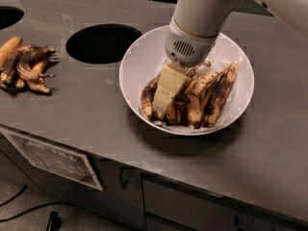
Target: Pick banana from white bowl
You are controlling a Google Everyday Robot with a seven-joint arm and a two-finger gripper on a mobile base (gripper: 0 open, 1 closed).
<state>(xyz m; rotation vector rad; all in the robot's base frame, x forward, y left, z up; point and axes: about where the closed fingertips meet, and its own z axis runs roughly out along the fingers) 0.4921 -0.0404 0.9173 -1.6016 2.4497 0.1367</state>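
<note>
The white bowl (pixel 139 61) sits on the grey counter, right of centre. Several overripe bananas lie in it. The banana (pixel 147 99), strongly curved and yellow-brown with large dark patches, lies at the left edge of the pile. Straighter, yellower bananas with black blotches (pixel 211 93) lie to its right. My gripper (pixel 166 93) reaches down from the white arm into the bowl. Its cream-coloured tip rests against the pile, just right of the curved banana. It hides part of the bananas beneath it.
A separate bunch of dark bananas (pixel 26 66) with an orange one (pixel 9 47) lies at the counter's left. A round hole (pixel 102 43) opens in the counter just left of the bowl, another (pixel 7 16) at the far left. The counter's front edge runs below the bowl.
</note>
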